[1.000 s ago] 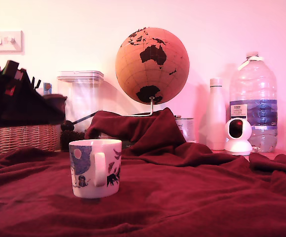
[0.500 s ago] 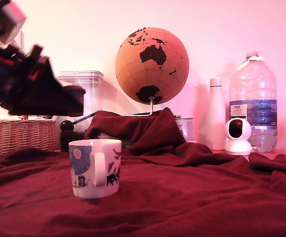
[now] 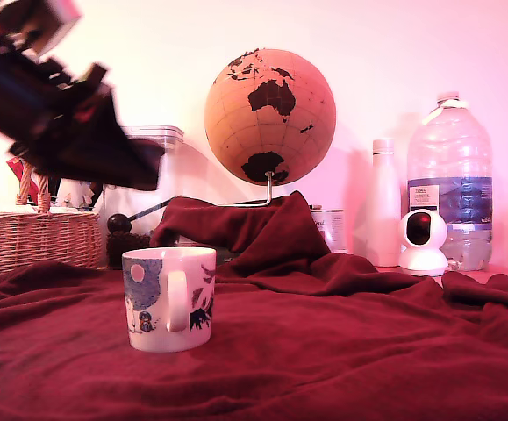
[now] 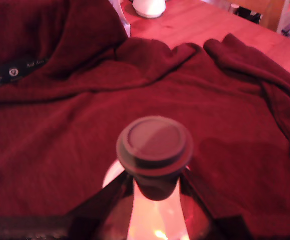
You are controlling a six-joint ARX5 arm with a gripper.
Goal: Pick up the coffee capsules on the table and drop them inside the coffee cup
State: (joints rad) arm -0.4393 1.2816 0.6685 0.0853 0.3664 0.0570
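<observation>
My pincer [image 4: 155, 175] pinching dark round capsule [image 4: 155, 145], up in air above red desk [image 3: 341, 351]. White cup [image 3: 169, 298] below pincer, upright on cloth.

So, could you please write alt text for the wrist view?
A dark round coffee capsule sits clamped between the gripper fingers, held above a rumpled deep-red fleece cloth. Bare wooden tabletop shows past the cloth's far edge.
</observation>
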